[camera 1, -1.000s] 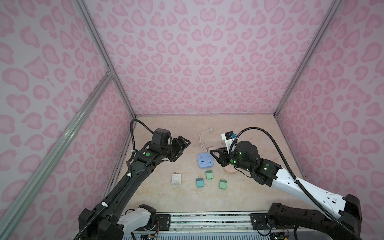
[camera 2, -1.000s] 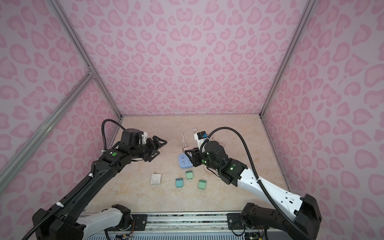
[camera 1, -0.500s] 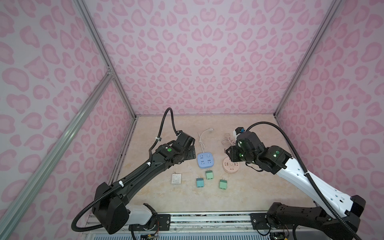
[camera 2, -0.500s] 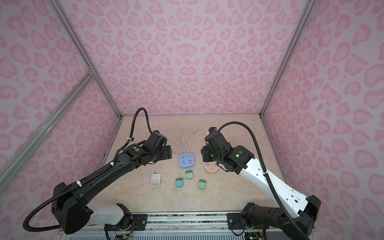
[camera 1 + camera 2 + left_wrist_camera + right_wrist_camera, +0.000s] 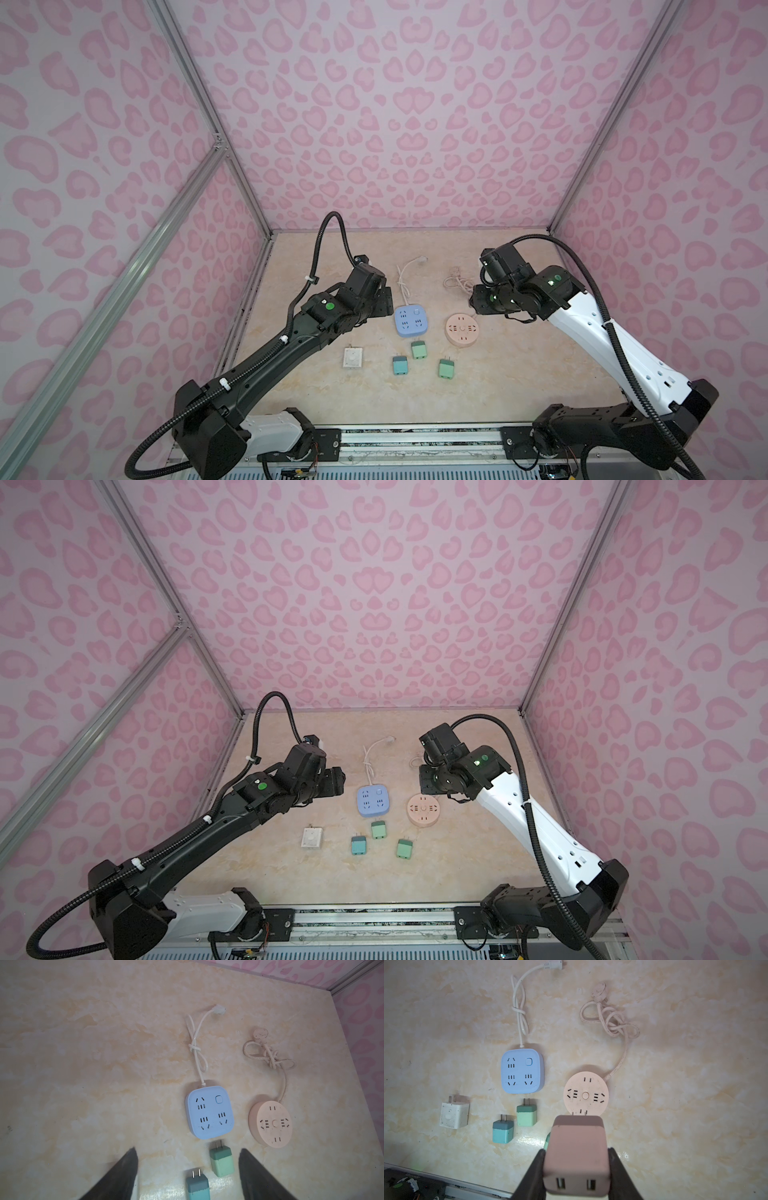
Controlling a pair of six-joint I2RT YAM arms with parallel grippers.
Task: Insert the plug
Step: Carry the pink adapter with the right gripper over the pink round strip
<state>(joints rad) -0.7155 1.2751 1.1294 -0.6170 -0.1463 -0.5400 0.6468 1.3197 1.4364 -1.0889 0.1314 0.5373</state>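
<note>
Here, right jaws pinching pink plug (image 5: 576, 1159) near round socket (image 5: 586, 1095), left jaws spread

The walls (image 5: 395, 124) are pale pink, patterned all over with darker pink leopard-like blotches; the counter (image 5: 498, 374) is cream, marbled with yellow-tan patches. The square socket block (image 5: 411, 321) is light blue with a white cord (image 5: 402, 282); the round socket block (image 5: 462, 329) is peach with a pinkish cord (image 5: 612, 1022); the charger (image 5: 353, 358) is white; the turquoise plug (image 5: 400, 365) has a slate-blue cap; a mint plug (image 5: 418, 350) and a second mint plug (image 5: 446, 368) have darker green caps. The pink plug (image 5: 576, 1157) has a duskier pink cap; the left tool (image 5: 187, 1149) and right tool (image 5: 576, 1152) are black; the left arm (image 5: 270, 365) is mostly black; the right arm (image 5: 602, 345) is white with a black wrist.
</note>
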